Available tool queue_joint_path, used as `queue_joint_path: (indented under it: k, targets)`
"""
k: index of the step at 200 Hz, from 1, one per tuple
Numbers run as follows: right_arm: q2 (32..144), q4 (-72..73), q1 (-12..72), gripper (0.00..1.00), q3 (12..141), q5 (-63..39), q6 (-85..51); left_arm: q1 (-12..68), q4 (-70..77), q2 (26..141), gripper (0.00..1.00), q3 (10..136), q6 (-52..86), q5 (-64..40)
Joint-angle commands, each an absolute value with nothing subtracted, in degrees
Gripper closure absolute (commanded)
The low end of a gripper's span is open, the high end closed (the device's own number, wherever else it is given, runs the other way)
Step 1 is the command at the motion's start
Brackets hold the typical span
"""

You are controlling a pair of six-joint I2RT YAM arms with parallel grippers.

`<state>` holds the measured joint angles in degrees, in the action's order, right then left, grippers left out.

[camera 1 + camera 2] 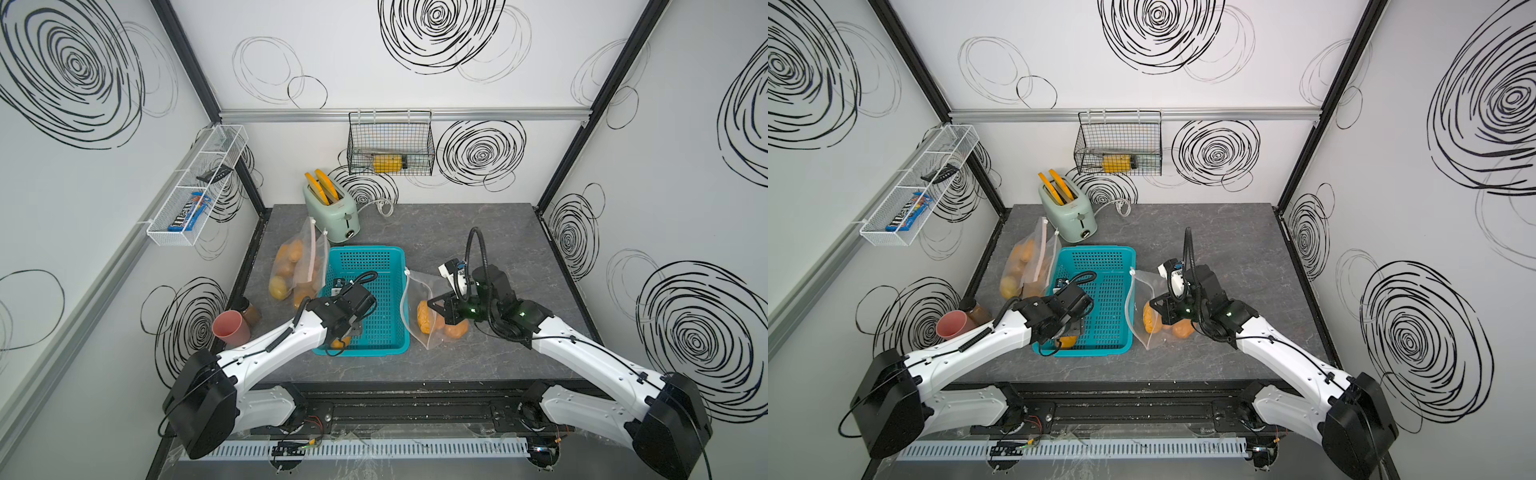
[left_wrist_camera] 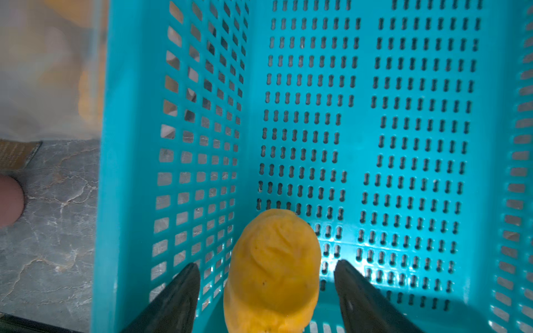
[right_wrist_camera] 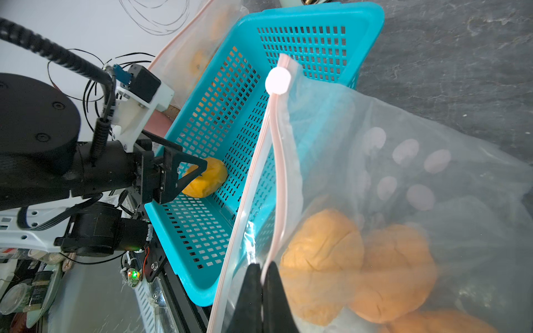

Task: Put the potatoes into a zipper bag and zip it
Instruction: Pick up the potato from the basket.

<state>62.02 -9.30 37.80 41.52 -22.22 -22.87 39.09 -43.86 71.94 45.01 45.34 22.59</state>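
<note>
A yellow-orange potato (image 2: 274,274) lies in the near left corner of the teal basket (image 2: 360,121). My left gripper (image 2: 266,263) is open, its fingers on either side of the potato with a gap on each side. The same potato (image 1: 340,343) shows under the left wrist in a top view. Right of the basket stands a clear zipper bag (image 3: 389,161) with its mouth open and a white slider (image 3: 277,80) at the far end. My right gripper (image 3: 263,266) is shut on the bag's pink zip rim. Potatoes (image 3: 323,259) lie inside this bag.
Another clear bag (image 1: 297,266) holding potatoes leans against the basket's left side. A green toaster (image 1: 332,212) with orange toast slices stands behind it. A pink cup (image 1: 230,328) and a brown jar (image 1: 250,311) sit at the table's left edge.
</note>
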Motion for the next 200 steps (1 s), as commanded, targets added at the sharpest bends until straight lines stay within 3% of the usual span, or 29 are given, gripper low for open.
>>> queue_joint_path:
  k: [1,50,96,200]
  targets:
    - [61.3,-7.8,37.6,1.0,41.2,-21.8,-22.0,38.2,-40.3,71.1,0.22,42.9,46.7,20.2]
    - [61.6,-7.5,37.6,1.0,40.8,-21.4,-22.0,36.1,-35.6,71.0,0.22,39.2,46.4,14.8]
    - [61.8,-7.4,37.7,1.0,40.8,-21.2,-21.9,36.1,-20.9,69.8,0.24,33.1,48.4,1.7]
    - [61.1,-8.8,37.7,1.0,41.0,-20.8,-21.6,45.7,-14.2,82.0,0.31,40.7,49.5,2.7]
